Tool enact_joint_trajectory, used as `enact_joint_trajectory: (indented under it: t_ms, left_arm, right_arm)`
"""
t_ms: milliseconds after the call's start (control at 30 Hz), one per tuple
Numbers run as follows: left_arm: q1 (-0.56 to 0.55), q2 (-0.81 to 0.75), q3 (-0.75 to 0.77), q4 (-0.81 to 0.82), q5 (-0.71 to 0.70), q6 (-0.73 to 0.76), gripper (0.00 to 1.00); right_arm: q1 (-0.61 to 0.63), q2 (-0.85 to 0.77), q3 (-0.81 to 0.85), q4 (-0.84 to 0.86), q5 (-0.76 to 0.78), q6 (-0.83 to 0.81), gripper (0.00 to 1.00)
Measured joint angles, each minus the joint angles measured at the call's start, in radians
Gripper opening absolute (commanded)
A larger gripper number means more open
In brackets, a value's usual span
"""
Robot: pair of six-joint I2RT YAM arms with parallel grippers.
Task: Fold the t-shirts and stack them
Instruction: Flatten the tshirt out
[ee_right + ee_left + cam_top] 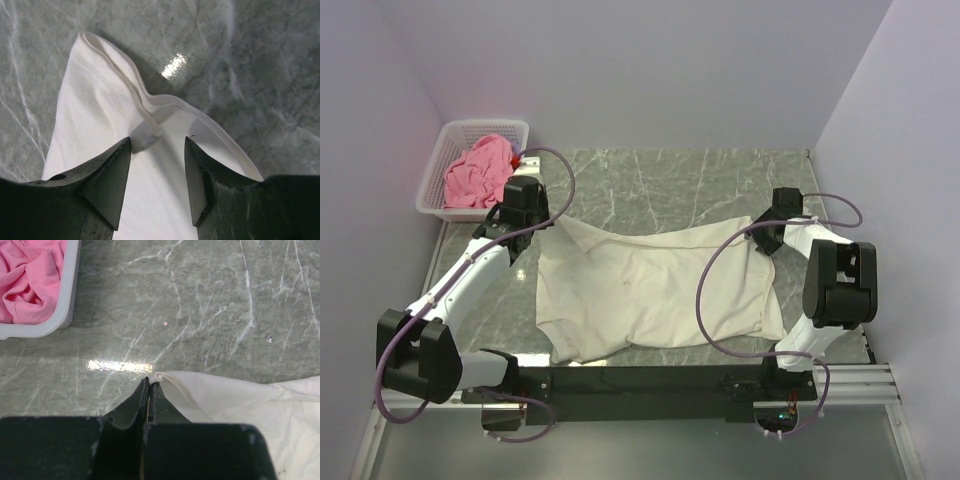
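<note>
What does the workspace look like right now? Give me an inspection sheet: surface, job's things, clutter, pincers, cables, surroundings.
Surface: grey marble-patterned table, glossy, with light glare.
Job's things: cream-white t-shirt spread out unfolded and wrinkled in the middle of the table; pink t-shirt crumpled in the white lattice basket at the far left corner.
Clutter: two tiny specks on the marble.
Pincers: left pincer shut, appears to pinch the cream shirt's far left corner; right pincer open, jaws either side of the shirt's edge, not gripping.
Cables: purple cables loop from both arms; the right loop crosses above the shirt.
Surroundings: plain lilac walls on three sides.
</note>
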Motion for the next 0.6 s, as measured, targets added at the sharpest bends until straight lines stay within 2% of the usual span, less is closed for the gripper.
enact_joint_trajectory:
  t_ms: [600]
  left_arm:
    - [0.000, 0.000, 0.000, 0.000, 0.000, -0.003, 0.01]
  right_arm:
    - [0.000, 0.011, -0.023, 0.072, 0.010, 0.040, 0.52]
